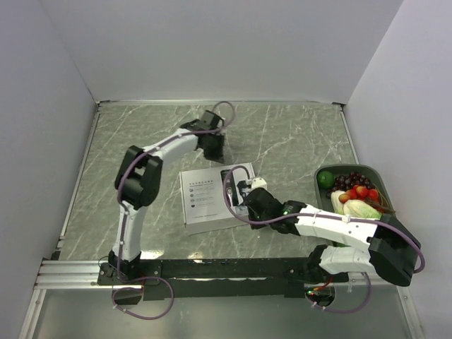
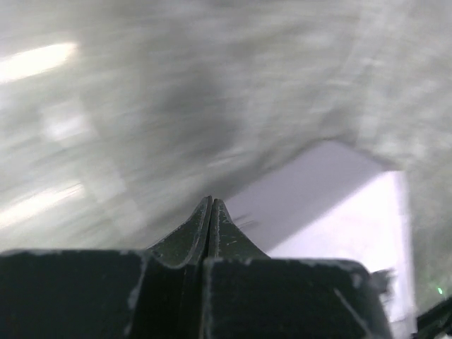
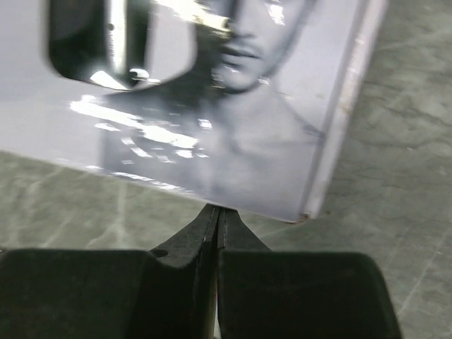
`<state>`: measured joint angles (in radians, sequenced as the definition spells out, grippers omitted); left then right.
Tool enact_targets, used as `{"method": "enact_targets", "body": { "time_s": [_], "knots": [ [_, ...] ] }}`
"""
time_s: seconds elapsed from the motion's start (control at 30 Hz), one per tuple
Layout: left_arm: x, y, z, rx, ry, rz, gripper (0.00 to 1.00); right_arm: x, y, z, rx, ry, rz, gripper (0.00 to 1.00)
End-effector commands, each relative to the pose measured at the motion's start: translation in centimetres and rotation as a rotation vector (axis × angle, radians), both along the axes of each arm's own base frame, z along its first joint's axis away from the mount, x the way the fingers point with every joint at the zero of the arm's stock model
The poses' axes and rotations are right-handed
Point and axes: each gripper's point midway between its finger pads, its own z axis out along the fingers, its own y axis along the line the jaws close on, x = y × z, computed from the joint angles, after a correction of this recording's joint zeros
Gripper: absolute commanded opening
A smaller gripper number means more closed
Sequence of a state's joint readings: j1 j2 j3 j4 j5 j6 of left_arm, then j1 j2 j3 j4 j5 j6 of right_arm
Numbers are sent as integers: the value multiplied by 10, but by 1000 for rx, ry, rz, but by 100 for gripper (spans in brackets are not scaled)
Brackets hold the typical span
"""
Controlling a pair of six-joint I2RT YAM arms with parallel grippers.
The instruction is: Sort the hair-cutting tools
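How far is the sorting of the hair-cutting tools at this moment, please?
It has hardly begun. Done: nothing visible; I see no clipper or attachment laid out on the table. In hand: nothing; both tools are shut and empty, the right tool at the edge of the white box, the left tool by its far edge. Left: all the sorting.

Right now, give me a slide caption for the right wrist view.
Shut right gripper at the edge of the white box printed with a man's face, on a grey marbled table.
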<state>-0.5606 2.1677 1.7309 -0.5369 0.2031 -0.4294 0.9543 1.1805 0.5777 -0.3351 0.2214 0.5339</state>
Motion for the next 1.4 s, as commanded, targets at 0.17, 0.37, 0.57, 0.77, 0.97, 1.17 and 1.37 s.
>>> {"method": "enact_targets", "body": {
  "time_s": [0.17, 0.37, 0.57, 0.77, 0.97, 1.17, 1.37],
  "knots": [
    [-12, 111, 7, 125, 41, 212, 1, -16, 87, 23, 82, 47, 191, 0],
    [-28, 120, -15, 98, 74, 195, 1, -33, 135, 11, 88, 112, 300, 0],
    [-29, 123, -25, 110, 94, 184, 1, -51, 174, 8, 111, 129, 405, 0],
    [-34, 125, -26, 98, 108, 196, 1, -68, 193, 3, 124, 180, 468, 0],
    [-37, 124, -30, 90, 127, 201, 1, -74, 202, -11, 101, 193, 486, 0],
    [-44, 124, -32, 94, 148, 190, 1, -57, 203, -28, 56, 110, 384, 0],
    [-52, 125, -35, 96, 172, 178, 1, -39, 199, -47, 24, 4, 299, 0]
  ]
}}
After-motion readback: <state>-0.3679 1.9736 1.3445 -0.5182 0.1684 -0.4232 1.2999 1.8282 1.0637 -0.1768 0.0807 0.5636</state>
